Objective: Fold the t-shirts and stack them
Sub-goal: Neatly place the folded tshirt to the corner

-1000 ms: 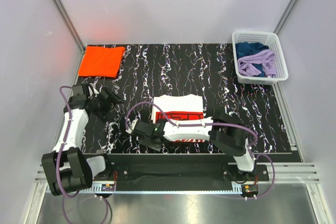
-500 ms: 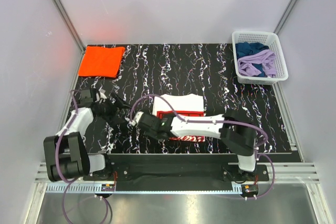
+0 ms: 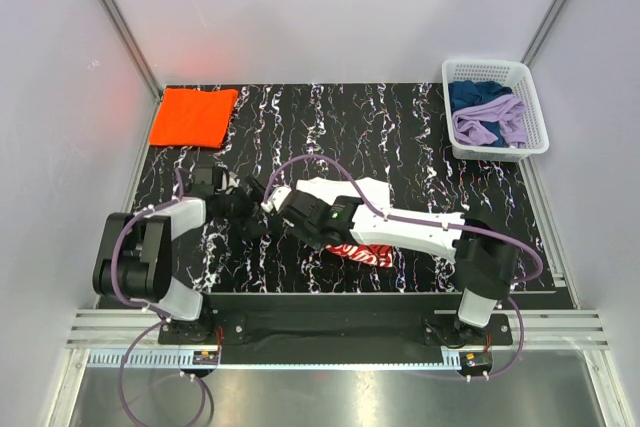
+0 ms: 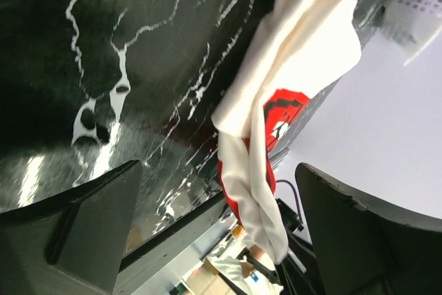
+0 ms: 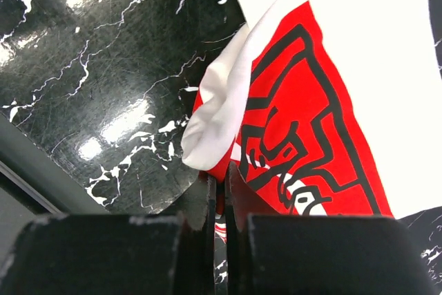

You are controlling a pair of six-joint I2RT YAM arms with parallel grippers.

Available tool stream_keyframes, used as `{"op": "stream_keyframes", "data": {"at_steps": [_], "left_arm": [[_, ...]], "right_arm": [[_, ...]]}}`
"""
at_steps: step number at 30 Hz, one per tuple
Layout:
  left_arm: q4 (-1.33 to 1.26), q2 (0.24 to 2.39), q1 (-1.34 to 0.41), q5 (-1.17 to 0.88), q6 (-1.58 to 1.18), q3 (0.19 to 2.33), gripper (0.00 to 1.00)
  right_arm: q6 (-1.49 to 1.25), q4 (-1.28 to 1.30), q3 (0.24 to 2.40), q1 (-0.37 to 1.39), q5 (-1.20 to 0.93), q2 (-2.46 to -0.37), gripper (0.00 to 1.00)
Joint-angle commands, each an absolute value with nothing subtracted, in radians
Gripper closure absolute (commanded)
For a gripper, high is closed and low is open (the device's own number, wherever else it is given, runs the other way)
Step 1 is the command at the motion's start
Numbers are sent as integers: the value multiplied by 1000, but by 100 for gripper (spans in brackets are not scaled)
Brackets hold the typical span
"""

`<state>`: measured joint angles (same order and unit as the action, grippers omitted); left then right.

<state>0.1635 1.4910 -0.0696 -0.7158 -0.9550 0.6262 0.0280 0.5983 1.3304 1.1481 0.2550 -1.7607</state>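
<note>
On the black marbled table (image 3: 400,127), toward its near edge: white t-shirt (image 3: 360,252) with red printed graphic, partly hidden beneath the right arm (image 3: 420,229) reaching across it. Right gripper (image 5: 221,183) clamped tight on the shirt's left edge, cloth bunched and lifted off the surface at the pinch, rest of the graphic side spread flat beyond. Left gripper (image 4: 221,233) just beside that raised fold, spread to full width, holding nothing, with the hanging fold in front of the gap between its fingers. Folded flat at the far left corner, well apart from both grippers: orange t-shirt (image 3: 193,116). At the far right corner, white basket (image 3: 497,67) holding blue and purple cloths (image 3: 490,117).
</note>
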Motion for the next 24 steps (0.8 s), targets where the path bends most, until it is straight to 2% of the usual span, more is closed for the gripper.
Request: {"op": "stream_keyframes", "data": {"at_steps": [1,12,24], "left_arm": [[81,1540,-109,-684,-1037,680,1],[-159,1730,-222,-673,-1213,715,1],[-144,1813,-291,-601,-1258,733,1]], "right_arm": [[21,589,1331,1121,239,-1677,100],[34,620,1362,1108,213,-1661,100],[32,606,1351,1058,181,-1612,100]]}}
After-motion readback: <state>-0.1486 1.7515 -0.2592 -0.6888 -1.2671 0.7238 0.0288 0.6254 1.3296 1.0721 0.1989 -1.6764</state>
